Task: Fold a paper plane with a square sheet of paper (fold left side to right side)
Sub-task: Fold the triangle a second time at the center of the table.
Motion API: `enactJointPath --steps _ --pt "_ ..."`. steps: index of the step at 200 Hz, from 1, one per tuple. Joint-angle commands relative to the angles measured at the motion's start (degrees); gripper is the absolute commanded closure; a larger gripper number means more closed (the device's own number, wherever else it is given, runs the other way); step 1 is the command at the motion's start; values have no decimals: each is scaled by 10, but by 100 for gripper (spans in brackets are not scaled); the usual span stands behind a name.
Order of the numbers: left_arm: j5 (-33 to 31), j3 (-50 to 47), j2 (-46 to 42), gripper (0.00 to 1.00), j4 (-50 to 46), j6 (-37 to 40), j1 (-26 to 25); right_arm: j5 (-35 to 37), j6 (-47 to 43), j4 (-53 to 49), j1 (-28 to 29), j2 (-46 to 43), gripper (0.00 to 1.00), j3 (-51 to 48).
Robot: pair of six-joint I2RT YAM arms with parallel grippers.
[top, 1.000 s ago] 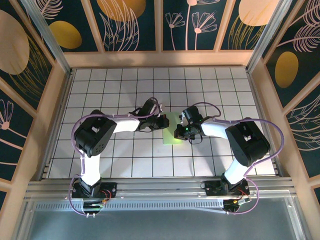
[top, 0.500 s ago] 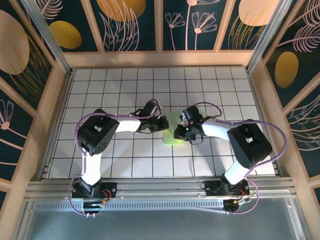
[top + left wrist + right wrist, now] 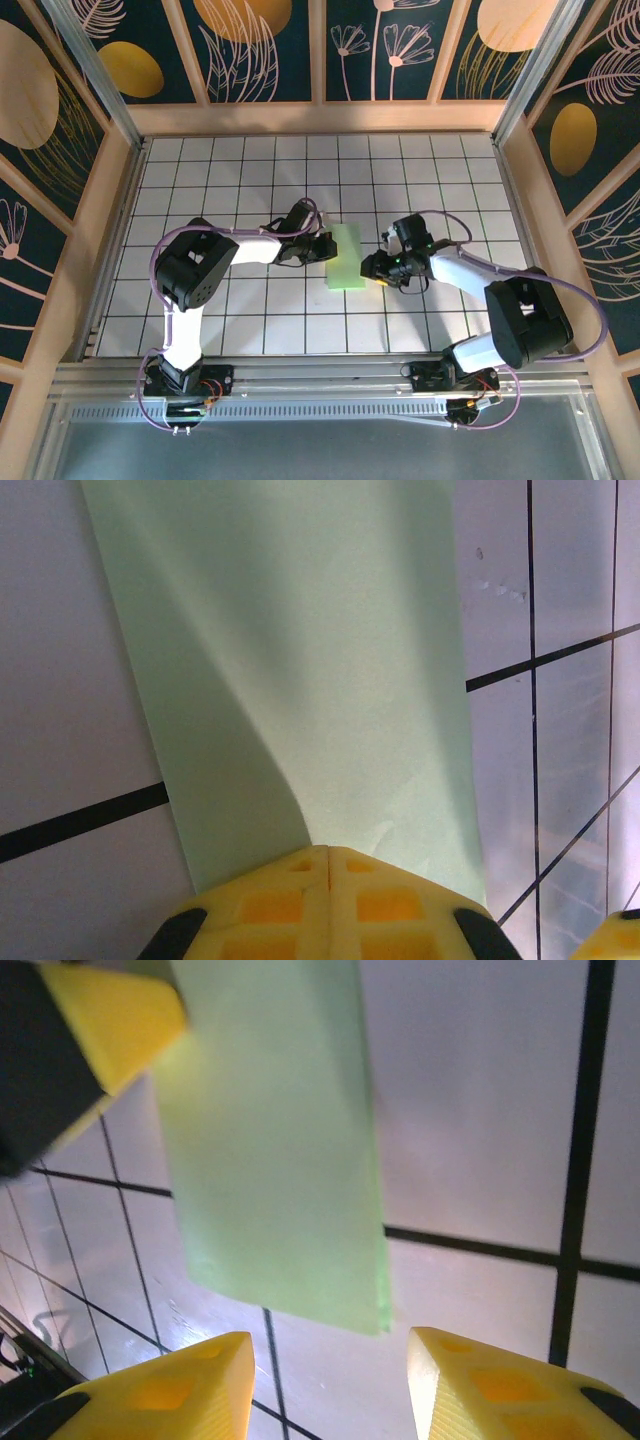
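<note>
Right gripper (image 3: 374, 266): it has let go and drawn back to the right. A second ago it sat shut on the right edge of the sheet; now its jaws stand spread, just off that edge. In the right wrist view (image 3: 328, 1340) the near right corner of the paper lies ahead of the fingertips, with nothing between them.

Left gripper (image 3: 322, 249): unmoved, fingers pressed together, tips on the left edge of the sheet. In its own wrist view (image 3: 328, 855) the paper runs up to the tips and rises slightly there. Whether a layer is nipped or merely held down cannot be told.

Square sheet of paper (image 3: 346, 257): lies on the desk (image 3: 250, 170) at the centre, between the two grippers, as a narrow strip running far to near. It has not shifted with the release. Its surface appears flat in the right wrist view (image 3: 280, 1160), with a soft ridge in the left wrist view (image 3: 300, 660).

Judgement: the left-to-right half fold appears laid. The release suggests that step is closing and the pointed folds remain.

Risk: with one hold only, the upper layer may spring open.
</note>
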Motion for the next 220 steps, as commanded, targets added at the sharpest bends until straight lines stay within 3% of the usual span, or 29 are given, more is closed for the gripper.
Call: enactJointPath --steps 1,220 --pt "-10 -6 15 100 -19 -6 1 -32 10 5 0 12 55 -16" --pt "-8 -7 16 100 -19 -6 2 -59 46 117 0 76 63 -1"
